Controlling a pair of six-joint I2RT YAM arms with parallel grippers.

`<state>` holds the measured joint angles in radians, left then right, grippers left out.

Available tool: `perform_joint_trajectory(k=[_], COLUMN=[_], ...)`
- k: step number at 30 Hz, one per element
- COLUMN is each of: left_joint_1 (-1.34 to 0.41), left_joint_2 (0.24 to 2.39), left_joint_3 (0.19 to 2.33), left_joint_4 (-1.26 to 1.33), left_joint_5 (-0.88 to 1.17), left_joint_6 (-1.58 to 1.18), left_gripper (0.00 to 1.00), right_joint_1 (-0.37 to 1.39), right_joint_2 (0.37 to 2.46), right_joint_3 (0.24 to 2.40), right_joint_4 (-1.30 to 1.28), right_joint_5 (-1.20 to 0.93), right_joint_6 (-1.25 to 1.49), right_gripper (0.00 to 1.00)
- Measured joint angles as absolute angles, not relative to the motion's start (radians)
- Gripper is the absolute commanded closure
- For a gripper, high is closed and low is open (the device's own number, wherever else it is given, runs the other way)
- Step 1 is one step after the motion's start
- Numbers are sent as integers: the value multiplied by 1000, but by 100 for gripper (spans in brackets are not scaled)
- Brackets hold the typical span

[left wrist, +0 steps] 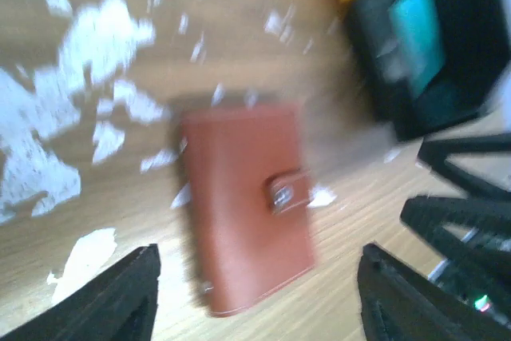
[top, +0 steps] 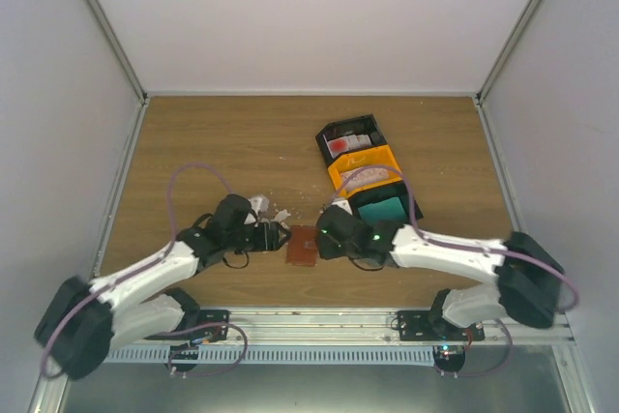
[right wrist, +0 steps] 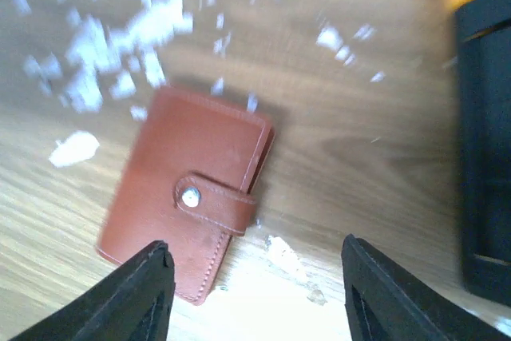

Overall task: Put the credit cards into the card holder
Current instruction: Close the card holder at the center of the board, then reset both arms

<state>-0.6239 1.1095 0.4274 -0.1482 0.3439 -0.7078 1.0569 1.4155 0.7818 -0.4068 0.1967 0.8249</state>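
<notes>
The card holder (top: pixel 302 246) is reddish-brown and lies flat on the wooden table, closed, with its snap strap fastened. My left gripper (top: pixel 281 236) is just left of it and my right gripper (top: pixel 323 233) just right of it. In the left wrist view the card holder (left wrist: pixel 247 205) lies ahead of my open left gripper (left wrist: pixel 259 277), whose fingers hold nothing. In the right wrist view the card holder (right wrist: pixel 188 197) sits by the left finger of my open right gripper (right wrist: pixel 255 273), untouched. No loose credit cards show; in the bins are a red-and-white thing (top: pixel 343 145) and a teal thing (top: pixel 380 208) (left wrist: pixel 419 25).
Three bins stand in a row behind the right arm: black (top: pixel 360 129), yellow (top: pixel 366 167), black (top: pixel 395 210). White torn scraps (top: pixel 266 208) (left wrist: pixel 96 37) (right wrist: pixel 120 45) litter the table behind the card holder. The right arm's black links (left wrist: pixel 463 221) show in the left wrist view.
</notes>
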Motion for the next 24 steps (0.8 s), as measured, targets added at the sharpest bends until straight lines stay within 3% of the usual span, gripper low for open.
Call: perform_joint_trajectory(k=[3, 6, 14, 24], left_joint_1=[-624, -624, -624, -624], left_joint_2=[937, 785, 517, 364], left_joint_3=[520, 620, 862, 938], left_joint_4=[-265, -361, -560, -719], left_joint_5=[237, 140, -102, -299], left_joint_6=[-681, -652, -542, -412], left_gripper=[2, 1, 1, 1], right_joint_1=[1055, 1055, 1054, 1054], right_joint_2=[1253, 1124, 835, 602], right_joint_3=[792, 830, 960, 1041], right_joint_4=[-480, -579, -835, -969], right_joint_5=[284, 384, 653, 832], right_joint_6=[832, 838, 847, 838], right_gripper=[22, 1, 0, 1])
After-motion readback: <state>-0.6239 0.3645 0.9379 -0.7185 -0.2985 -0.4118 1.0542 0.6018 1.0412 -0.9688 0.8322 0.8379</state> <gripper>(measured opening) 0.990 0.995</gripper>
